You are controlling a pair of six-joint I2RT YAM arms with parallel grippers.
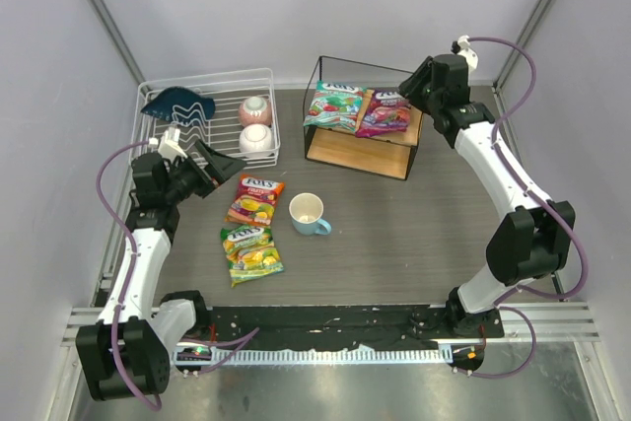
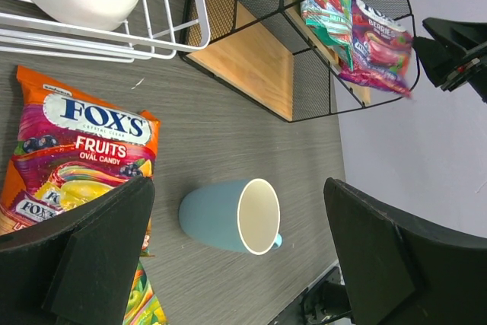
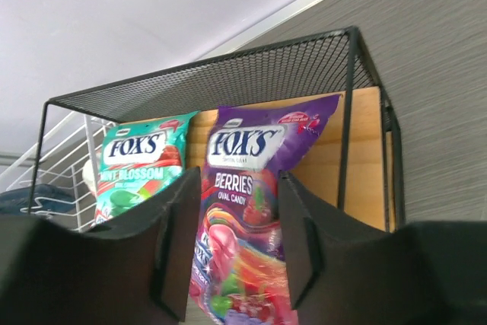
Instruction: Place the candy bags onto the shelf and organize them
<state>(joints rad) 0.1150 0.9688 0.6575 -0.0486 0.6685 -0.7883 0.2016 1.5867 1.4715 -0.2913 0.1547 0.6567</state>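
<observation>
Purple bag (image 3: 247,222) lies on the shelf (image 3: 361,150) beneath the right hand (image 3: 236,188), spread, empty.

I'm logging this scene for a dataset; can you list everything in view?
Shelf: one, black wire, wooden boards, back centre.
Candy bags: four; teal-green bag, purple bag on its top board; orange-red bag, yellow-green bag on table.
Dish rack: one, white wire, far left.
Pinkish bowl, white bowl: one each, in dish rack.
Blue item: one, in dish rack.
Mug: one, light blue, mid-table.
Left fingers: open, near orange-red bag.
Right fingers: open, by purple bag.
</observation>
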